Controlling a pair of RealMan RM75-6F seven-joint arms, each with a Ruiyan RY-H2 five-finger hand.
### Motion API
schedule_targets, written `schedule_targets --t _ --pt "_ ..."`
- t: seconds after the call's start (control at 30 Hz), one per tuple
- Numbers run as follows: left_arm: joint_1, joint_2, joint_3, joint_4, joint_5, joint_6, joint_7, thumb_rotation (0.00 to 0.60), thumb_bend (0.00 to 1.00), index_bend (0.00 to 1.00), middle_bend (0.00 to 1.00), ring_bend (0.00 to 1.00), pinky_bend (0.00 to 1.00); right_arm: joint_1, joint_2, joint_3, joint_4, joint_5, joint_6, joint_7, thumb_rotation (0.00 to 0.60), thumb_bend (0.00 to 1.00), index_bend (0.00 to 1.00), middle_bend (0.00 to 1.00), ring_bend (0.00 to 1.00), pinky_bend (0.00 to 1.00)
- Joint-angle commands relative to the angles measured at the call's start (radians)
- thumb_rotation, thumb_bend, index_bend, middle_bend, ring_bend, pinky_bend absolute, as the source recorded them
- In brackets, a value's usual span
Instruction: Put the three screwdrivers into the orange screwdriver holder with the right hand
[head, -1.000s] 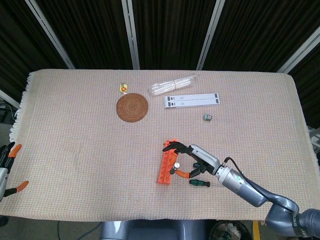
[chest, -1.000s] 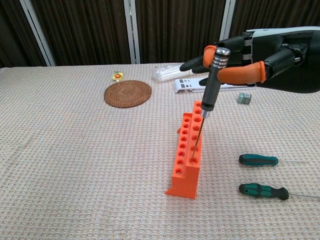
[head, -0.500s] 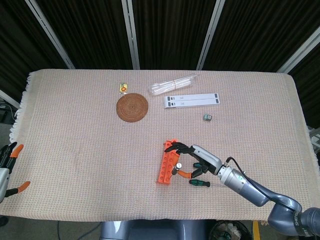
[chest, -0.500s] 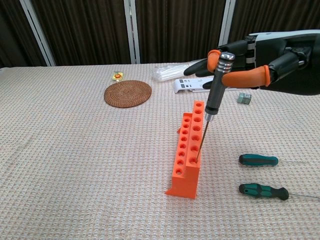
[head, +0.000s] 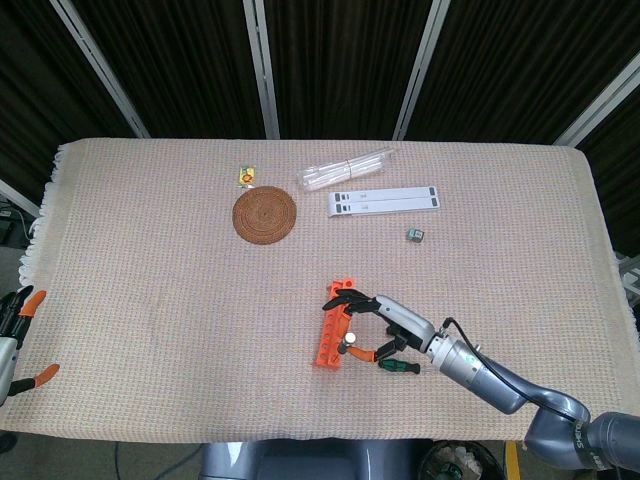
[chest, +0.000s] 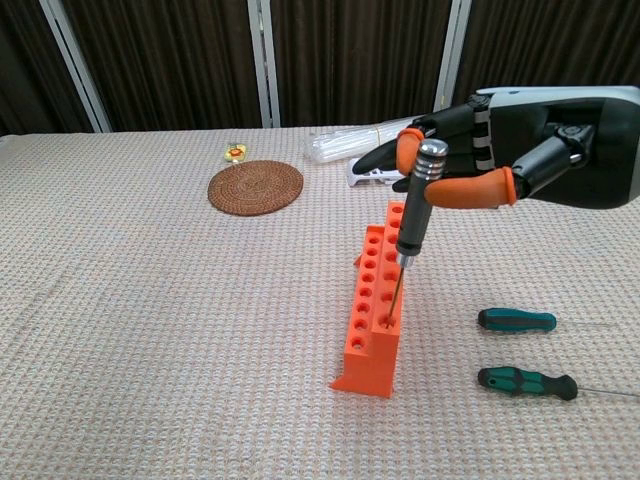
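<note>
- The right robot hand (chest: 500, 160) pinches a black-handled screwdriver (chest: 414, 205) near its silver cap between orange-tipped fingers (chest: 468, 191).
- That screwdriver stands almost upright, its thin shaft reaching down into one of the near holes of the orange screwdriver holder (chest: 377, 301).
- The holder stands on the cloth-covered bench (chest: 150, 320), its two rows of holes facing up.
- Two green-handled screwdrivers lie flat on the cloth to the right of the holder, apart from it: one farther back (chest: 516, 320), one nearer the bench edge (chest: 526, 382).
- In the head view the left robot hand (head: 18, 335) shows only at the frame's left edge, over the bench's left edge, its orange-tipped fingers apart and holding nothing.
- Farther back lie a round woven coaster (chest: 256, 186), a clear bundle of tubes (head: 345, 167) and a white strip (head: 384, 200).
</note>
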Motion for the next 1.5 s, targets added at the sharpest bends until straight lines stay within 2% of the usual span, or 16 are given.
schedule_targets --t 0.03,0.3,0.53,1.07,1.5 --pt "0.000 -0.001 0.001 0.004 -0.001 -0.002 -0.005 0.600 0.08 0.00 0.00 0.00 0.00 -0.007 -0.032 -0.006 0.002 0.018 0.015 -0.070 0.600 0.36 0.57 0.18 0.00 0.00" --pt "0.003 -0.005 0.002 0.020 -0.006 -0.005 -0.022 0.600 0.08 0.00 0.00 0.00 0.00 -0.020 -0.088 -0.008 0.020 0.050 0.030 -0.240 0.600 0.36 0.57 0.17 0.00 0.00" --pt "0.001 -0.007 0.002 0.031 -0.005 -0.008 -0.032 0.600 0.08 0.00 0.00 0.00 0.00 -0.021 -0.116 -0.013 0.015 0.080 0.018 -0.315 0.600 0.35 0.56 0.17 0.00 0.00" --pt "-0.002 -0.009 0.000 0.036 -0.008 -0.012 -0.035 0.600 0.08 0.00 0.00 0.00 0.00 -0.016 -0.146 -0.028 0.014 0.111 -0.017 -0.403 0.600 0.35 0.56 0.17 0.00 0.00" --pt "-0.002 -0.013 0.001 0.042 -0.012 -0.018 -0.043 0.600 0.08 0.00 0.00 0.00 0.00 -0.006 -0.155 -0.013 0.016 0.145 -0.039 -0.417 0.600 0.35 0.56 0.17 0.00 0.00"
